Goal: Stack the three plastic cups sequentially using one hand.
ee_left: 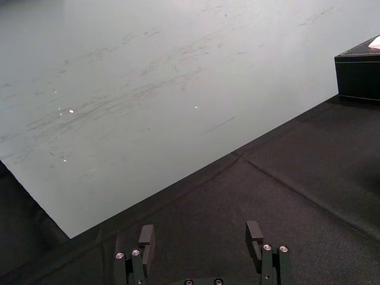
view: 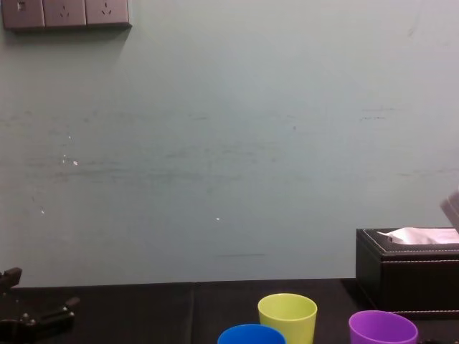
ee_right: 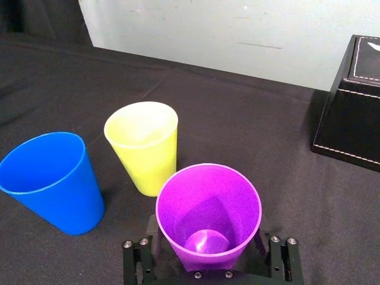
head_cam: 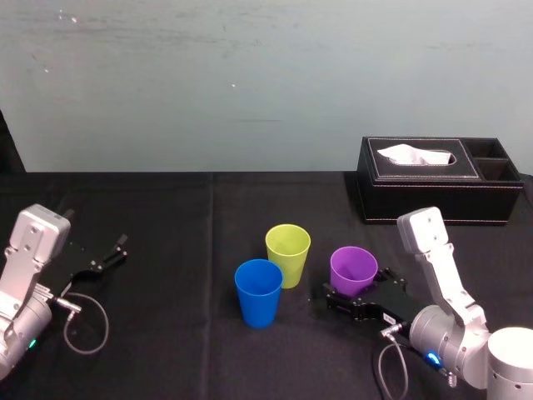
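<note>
The right gripper [ee_right: 206,234] is just starting to close around the purple cup [ee_right: 208,202], one jaw on each side of its lower wall just above the base, so the cup stands upright between them with its mouth open to the wrist camera. The base is resting on the black tablecloth [head_cam: 166,233]. The jaws sit low, where the taper is narrowest. That seems a fair place for a thin, smooth tumbler: the wall there is probably stiffer near the bottom, while a squeeze near the rim would likely flex it oval and make nesting harder. The cup looks very light and slick, so I would expect a modest grip to be enough, and a hard one might make it pop upward out of the jaws along the taper. Just beside it, toward the robot's left, stands the yellow-green cup [ee_right: 145,145], upright and empty. The blue cup [ee_right: 50,178] is near that one, further left and closer to the robot, also upright. None of the three is nested yet. A black tissue box [head_cam: 437,179] sits well behind on the right. The left gripper [ee_left: 202,237] is parked over the cloth at the far left, jaws spread wide with nothing between them.
</note>
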Motion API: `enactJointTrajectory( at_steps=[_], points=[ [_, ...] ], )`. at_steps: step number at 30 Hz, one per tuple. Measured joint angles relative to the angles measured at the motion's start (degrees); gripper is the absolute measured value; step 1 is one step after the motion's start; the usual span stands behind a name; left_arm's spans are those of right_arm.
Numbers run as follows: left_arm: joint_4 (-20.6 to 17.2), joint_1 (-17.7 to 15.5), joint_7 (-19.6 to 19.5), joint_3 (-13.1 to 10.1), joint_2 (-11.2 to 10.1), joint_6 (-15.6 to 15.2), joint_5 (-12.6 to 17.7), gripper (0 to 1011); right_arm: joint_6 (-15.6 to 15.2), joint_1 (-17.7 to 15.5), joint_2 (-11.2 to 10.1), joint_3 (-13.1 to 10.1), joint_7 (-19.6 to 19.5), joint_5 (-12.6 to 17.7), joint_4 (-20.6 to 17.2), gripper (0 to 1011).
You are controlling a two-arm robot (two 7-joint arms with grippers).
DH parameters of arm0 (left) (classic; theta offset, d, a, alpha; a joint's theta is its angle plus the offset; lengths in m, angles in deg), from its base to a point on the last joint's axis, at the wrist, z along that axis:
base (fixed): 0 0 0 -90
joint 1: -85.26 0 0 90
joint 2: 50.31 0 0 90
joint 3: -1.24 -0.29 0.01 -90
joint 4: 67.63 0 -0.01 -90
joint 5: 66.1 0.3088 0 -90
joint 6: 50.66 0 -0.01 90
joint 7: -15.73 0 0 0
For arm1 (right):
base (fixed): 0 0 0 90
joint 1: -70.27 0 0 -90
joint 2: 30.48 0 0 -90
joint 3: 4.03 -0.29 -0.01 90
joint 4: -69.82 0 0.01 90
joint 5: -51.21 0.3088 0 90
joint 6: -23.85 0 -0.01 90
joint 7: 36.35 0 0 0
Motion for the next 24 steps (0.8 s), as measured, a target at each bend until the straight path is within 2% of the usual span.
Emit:
enactJointTrajectory(
  at_steps=[2, 10, 16, 24],
  points=[
    [0.0, 0.0, 0.0, 0.0, 0.0, 0.0, 0.0, 1000, 0.0, 0.0, 0.0, 0.0, 0.0, 0.0, 0.0, 947],
    [0.0, 0.0, 0.0, 0.0, 0.0, 0.0, 0.0, 1000, 0.0, 0.0, 0.0, 0.0, -0.2, 0.0, -0.1, 732],
    [0.0, 0.0, 0.0, 0.0, 0.0, 0.0, 0.0, 1000, 0.0, -0.1, -0.1, 0.0, -0.3, 0.0, -0.1, 715],
    [0.0, 0.0, 0.0, 0.0, 0.0, 0.0, 0.0, 1000, -2.7, 1.3, -0.6, 0.0, 1.3, -1.5, -3.8, 715]
  ],
)
